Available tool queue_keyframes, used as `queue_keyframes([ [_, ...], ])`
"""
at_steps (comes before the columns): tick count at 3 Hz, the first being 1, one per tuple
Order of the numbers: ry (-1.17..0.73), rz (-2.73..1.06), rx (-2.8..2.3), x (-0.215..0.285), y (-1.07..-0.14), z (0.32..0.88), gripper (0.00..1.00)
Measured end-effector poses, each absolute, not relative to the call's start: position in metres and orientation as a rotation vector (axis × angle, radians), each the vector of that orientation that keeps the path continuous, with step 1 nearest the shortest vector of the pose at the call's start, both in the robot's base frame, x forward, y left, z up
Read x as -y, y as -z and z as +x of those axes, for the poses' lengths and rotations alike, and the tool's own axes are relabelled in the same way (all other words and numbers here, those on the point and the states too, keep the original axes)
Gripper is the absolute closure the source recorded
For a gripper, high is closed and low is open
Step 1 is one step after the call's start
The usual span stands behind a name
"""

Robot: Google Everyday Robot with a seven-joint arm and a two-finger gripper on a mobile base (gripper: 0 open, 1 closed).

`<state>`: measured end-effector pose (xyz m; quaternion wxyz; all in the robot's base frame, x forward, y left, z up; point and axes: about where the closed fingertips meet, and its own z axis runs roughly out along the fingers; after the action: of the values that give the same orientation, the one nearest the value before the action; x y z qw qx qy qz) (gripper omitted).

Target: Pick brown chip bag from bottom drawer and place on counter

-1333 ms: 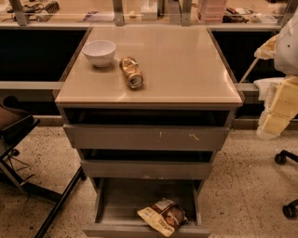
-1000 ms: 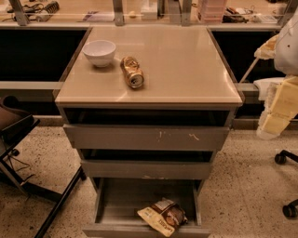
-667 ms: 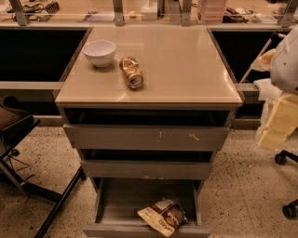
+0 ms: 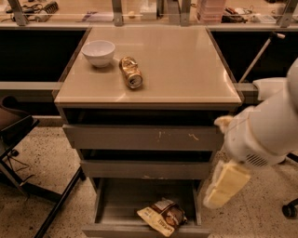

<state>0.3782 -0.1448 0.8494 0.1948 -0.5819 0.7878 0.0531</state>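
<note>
The brown chip bag (image 4: 163,217) lies on the floor of the open bottom drawer (image 4: 116,204), near its front edge and right of centre. The counter (image 4: 186,65) is the beige top of the drawer cabinet. My white arm reaches in from the right. My gripper (image 4: 224,185), cream-yellow, hangs beside the cabinet's right side, level with the bottom drawer, above and right of the bag and apart from it. It holds nothing that I can see.
A white bowl (image 4: 98,52) and a gold can (image 4: 131,72) on its side sit on the counter's left half. The two upper drawers stand slightly open. A black chair (image 4: 18,128) is at left, a cluttered shelf (image 4: 139,14) behind, and a caster wheel (image 4: 289,209) at right.
My arm has swung down and left from the right edge, bringing the gripper down beside the bottom drawer. The bag, can and bowl have not moved.
</note>
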Motion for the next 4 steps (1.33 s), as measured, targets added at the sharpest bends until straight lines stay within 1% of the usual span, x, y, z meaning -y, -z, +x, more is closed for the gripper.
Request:
queue_keyframes([
  [1, -0.289, -1.599, -2.323, 0.117, -0.731, 0.377, 0.0],
  [2, -0.333, -1.654, -2.449, 0.11, -0.6, 0.368, 0.0],
  [3, -0.331, -1.728, -2.455, 0.096, -0.554, 0.357, 0.0],
  [4, -0.367, -1.677, -2.446, 0.093, -0.545, 0.356, 0.0],
])
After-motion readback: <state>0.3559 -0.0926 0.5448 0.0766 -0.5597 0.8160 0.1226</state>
